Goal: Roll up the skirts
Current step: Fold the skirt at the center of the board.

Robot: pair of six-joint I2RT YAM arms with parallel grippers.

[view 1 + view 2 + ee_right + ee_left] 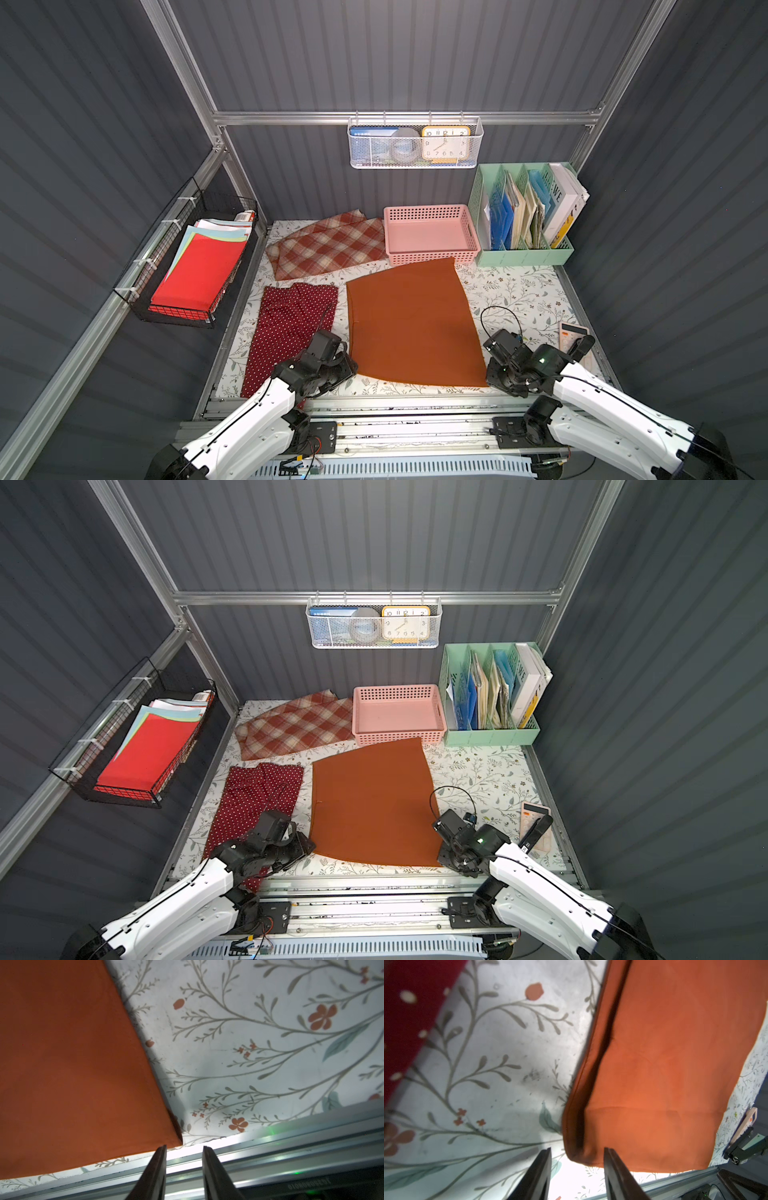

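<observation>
Although both hands are at the plain rust-orange cloth skirt (411, 324), all three skirts lie flat on the floral-printed desk (519, 291), so I judge that no rolling is done yet. This smooth trapezoid reaches the front edge. The dark red cloth skirt with white dots (291, 328) wrinkles along the left edge, and the red-and-cream plaid skirt (328, 245) lies at the far left corner. The left hand (577, 1149) is partly open around the orange skirt's hemmed corner and does not pinch it. The right hand (184, 1146) is partly open and empty, just beside the other front corner.

The rust-orange skirt (411, 324) is plain, without print. The polka-dot skirt (291, 328) is dark red with small white dots, and the plaid skirt (328, 247) is checked in brick red and cream. The table cover (519, 291) is white with grey-green leafy sprigs and small orange flowers. The perforated basket (432, 257) is pink and the file organizer (523, 257) mint green. The wire tray (178, 316) is black, with bright red paper sheets (199, 270) on top.
</observation>
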